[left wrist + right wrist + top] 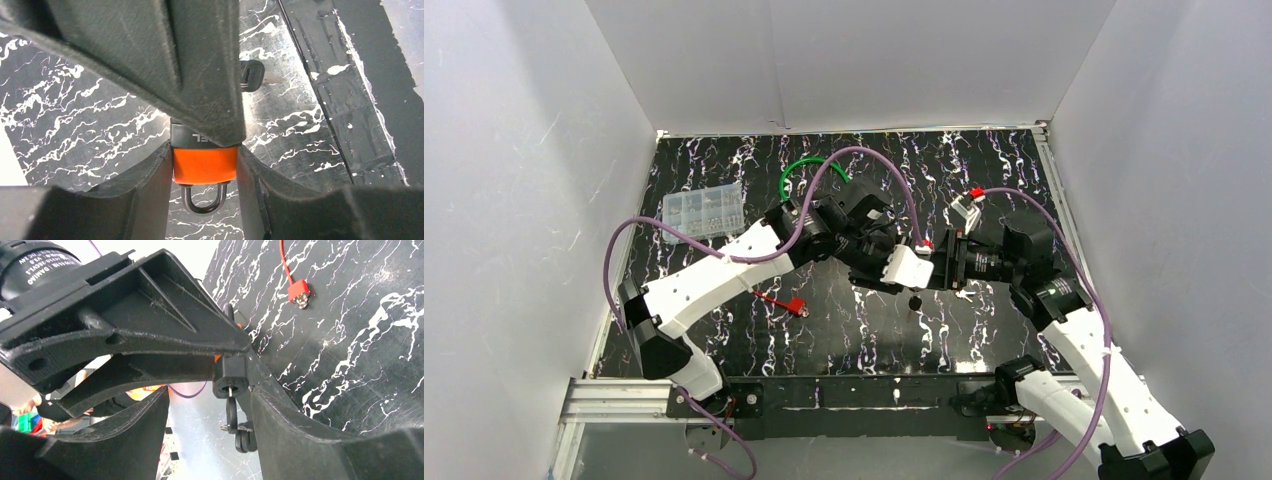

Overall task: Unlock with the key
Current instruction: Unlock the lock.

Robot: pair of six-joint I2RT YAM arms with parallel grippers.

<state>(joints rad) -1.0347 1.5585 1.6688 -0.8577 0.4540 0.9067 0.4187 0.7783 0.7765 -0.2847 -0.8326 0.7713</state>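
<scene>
Right end effector (209,390) fills the foreground of its own wrist view: fingers parted wide, gripping nothing. Black key head (230,376) sits in that gap, hard by one finger and well clear of the other. Spare keys (242,440) dangle below it on a ring.

Left end effector (204,152) is clamped on the orange padlock (204,165), held in the air above the bench (350,340). Shackle (202,200) points back at the left wrist camera. Keyway end faces away, toward the right arm, and is hidden from that view.

Padlock's long axis and the key's look to run in one line. Short length of blade visible between head and keyway, so key is in but not fully seated.

Judgement: right arm is the nearer to the key. It should close on the head, then twist about that shared axis while the left holds firm
</scene>
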